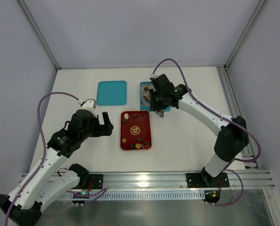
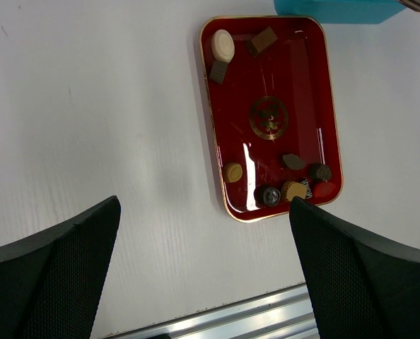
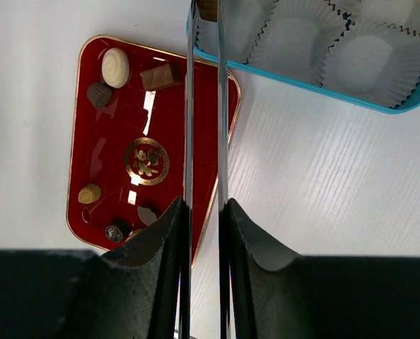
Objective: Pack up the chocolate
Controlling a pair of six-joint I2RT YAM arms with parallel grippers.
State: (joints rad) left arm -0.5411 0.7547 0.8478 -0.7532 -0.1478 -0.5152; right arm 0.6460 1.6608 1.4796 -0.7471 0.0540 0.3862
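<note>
Chocolate pieces (image 2: 232, 172) lie almost all on the red tray (image 2: 281, 85), which sits on the white table (image 1: 187, 136). At the far end of the tray we see a cream oval piece (image 2: 223, 45), a brown square piece (image 2: 264, 40) and a small dark piece (image 2: 218, 70). At the near end of the tray there is a group of round pieces, light brown and dark.

The right gripper (image 3: 204, 205) is clenched on a pair of metal tongs (image 3: 222, 106). The two blades run over the far right corner of the tray and reach the blue box (image 3: 316, 88), which stands just beside that corner. Between the tips of the tongs we see one brown piece (image 3: 207, 8), at the corner of the box nearest the tray. White paper cups (image 3: 369, 56) fill the box.

The left gripper (image 1: 106, 124) hangs to the left of the tray, with its claw released wide and nothing between the fingers. A blue lid (image 1: 111, 92) lies beyond the far left corner of the tray.
</note>
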